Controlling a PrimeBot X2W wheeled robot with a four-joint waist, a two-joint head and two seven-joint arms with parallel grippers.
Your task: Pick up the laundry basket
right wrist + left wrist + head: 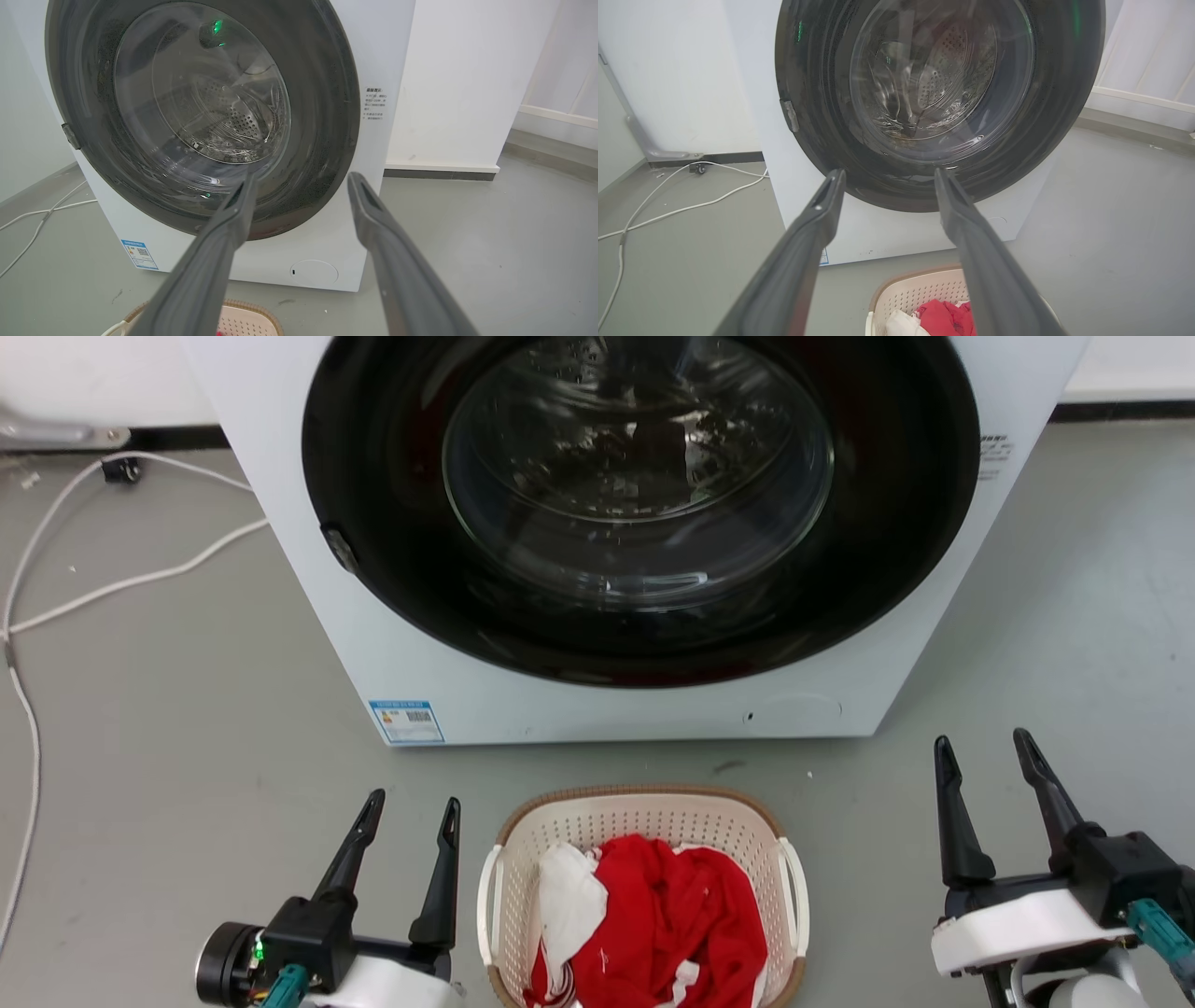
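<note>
Laundry basket (pixel 644 823) stands on grey floor (pixel 168 709), just in front of white washing machine (pixel 401 644), between both claws, touching neither. Inside basket: red and white clothes (pixel 672 915). Left claw (pixel 414 798) near basket's left handle, fingers wide, holding nothing. Right claw (pixel 980 737) farther off, also wide, empty. White cable (pixel 140 581) on floor at left.

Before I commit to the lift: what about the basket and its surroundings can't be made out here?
Laundry basket: near end cut off by the head view's bottom edge.
Basket floor: hidden under the red and white clothes, head view.
Right wrist view: the bottom edge and the right end effector cut off most of the basket.
Blue label on the washing machine: print too small to read, head view.
</note>
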